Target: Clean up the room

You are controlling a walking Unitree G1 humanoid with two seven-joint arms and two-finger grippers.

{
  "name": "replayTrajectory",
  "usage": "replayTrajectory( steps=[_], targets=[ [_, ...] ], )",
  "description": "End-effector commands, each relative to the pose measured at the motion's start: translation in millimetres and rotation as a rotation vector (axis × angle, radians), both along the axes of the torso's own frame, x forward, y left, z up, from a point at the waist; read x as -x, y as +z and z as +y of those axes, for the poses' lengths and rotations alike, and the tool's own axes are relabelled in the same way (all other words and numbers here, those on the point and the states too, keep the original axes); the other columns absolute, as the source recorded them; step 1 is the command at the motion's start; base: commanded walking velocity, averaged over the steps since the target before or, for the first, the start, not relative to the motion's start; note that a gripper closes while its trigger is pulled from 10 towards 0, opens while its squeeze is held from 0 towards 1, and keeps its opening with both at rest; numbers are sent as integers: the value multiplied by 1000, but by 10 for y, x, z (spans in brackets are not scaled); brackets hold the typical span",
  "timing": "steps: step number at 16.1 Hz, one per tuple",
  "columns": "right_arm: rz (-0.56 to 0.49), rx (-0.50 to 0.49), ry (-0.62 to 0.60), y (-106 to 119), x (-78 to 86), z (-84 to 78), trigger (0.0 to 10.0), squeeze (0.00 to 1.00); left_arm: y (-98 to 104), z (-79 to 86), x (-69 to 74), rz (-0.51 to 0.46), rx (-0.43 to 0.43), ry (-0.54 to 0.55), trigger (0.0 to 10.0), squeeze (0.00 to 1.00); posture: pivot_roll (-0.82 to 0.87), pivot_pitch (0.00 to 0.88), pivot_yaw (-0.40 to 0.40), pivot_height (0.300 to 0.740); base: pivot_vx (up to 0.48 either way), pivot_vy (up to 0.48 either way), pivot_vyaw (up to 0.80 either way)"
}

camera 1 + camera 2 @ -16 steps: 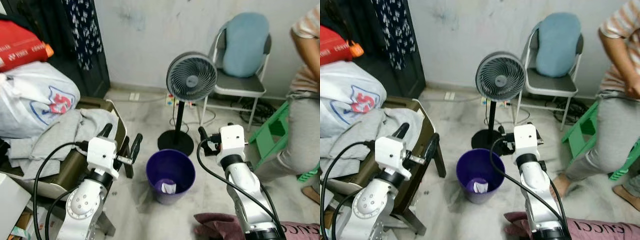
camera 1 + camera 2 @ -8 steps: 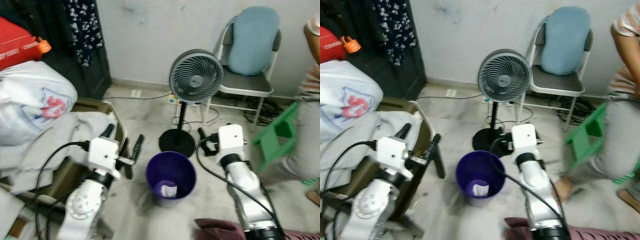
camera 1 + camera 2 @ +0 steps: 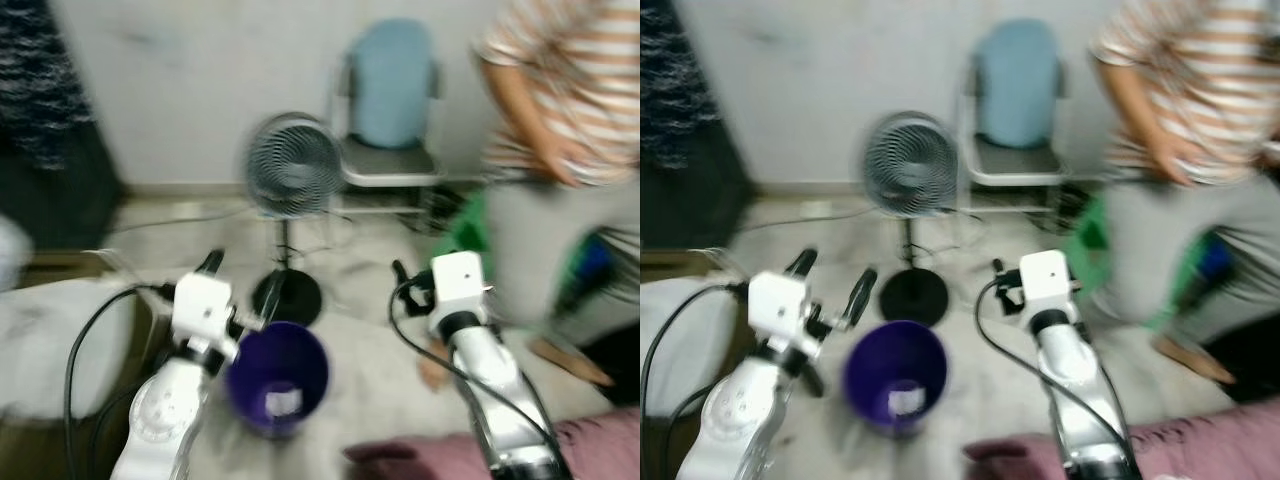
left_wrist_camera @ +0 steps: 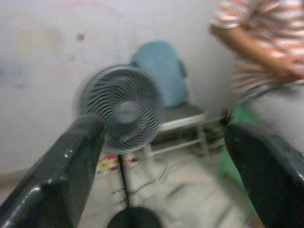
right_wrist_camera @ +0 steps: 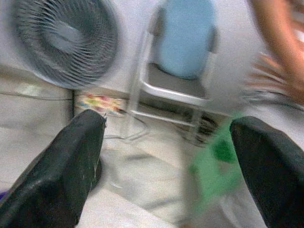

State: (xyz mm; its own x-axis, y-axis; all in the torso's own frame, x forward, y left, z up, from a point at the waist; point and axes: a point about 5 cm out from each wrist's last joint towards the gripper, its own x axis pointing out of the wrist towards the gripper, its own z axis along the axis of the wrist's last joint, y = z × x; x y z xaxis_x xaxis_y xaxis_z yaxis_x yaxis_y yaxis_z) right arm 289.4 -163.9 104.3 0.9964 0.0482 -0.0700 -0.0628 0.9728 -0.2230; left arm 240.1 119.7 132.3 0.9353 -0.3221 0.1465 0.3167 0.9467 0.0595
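Left eye view blurred: purple bin [image 3: 277, 383] between left gripper [image 3: 232, 290] and right gripper [image 3: 400, 274], both fingers apart, fan [image 3: 289, 166] behind.

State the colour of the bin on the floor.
The bin is purple, clearest in the right eye view.

Blurred picture: we see a purple bin [image 3: 277, 375] on the floor [image 3: 365, 320] between our arms, something pale inside. Behind it a standing fan [image 3: 290, 166], a chair [image 3: 390, 120], and a person [image 3: 560, 150] in stripes at right.
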Motion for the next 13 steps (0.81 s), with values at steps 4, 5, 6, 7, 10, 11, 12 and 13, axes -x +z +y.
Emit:
replayTrajectory(
  steps=[4, 5, 6, 7, 10, 11, 12, 13],
  targets=[
    [-16, -2, 15, 54, -18, 46, 10000, 0, -33, 57, 30, 13, -27, 26, 10000, 0, -108, 54, -32, 740, 0, 0, 0],
    [-25, 25, 20, 62, -18, 53, 10000, 0, -52, 76, 32, 15, -36, 39, 10000, 0, -108, 48, -31, 740, 0, 0, 0],
    [-27, 28, 24, 61, -21, 58, 10000, 0, -58, 79, 30, 13, -37, 46, 10000, 0, -107, 44, -32, 740, 0, 0, 400],
    [-29, 40, 31, 71, -42, 75, 10000, 0, -47, 71, 11, 3, -40, 53, 10000, 0, -105, 35, -35, 740, 0, 0, 800],
    [-36, 40, 39, 93, -91, 95, 10000, 0, -29, 75, -31, -16, -41, 75, 10000, 0, -106, 29, -36, 740, 0, 0, 800],
    [-36, 42, 40, 93, -100, 95, 10000, 0, -29, 80, -39, -13, -33, 79, 10000, 0, -107, 31, -36, 740, 0, 0, 800],
    [-40, 49, 41, 98, -100, 98, 10000, 0, -23, 99, -43, -19, -45, 87, 10000, 0, -109, 29, -38, 740, 0, 0, 800],
    [-42, 49, 40, 99, -95, 100, 10000, 0, -27, 103, -43, -20, -47, 88, 10000, 0, -111, 29, -38, 740, 0, 0, 800]
  ],
)
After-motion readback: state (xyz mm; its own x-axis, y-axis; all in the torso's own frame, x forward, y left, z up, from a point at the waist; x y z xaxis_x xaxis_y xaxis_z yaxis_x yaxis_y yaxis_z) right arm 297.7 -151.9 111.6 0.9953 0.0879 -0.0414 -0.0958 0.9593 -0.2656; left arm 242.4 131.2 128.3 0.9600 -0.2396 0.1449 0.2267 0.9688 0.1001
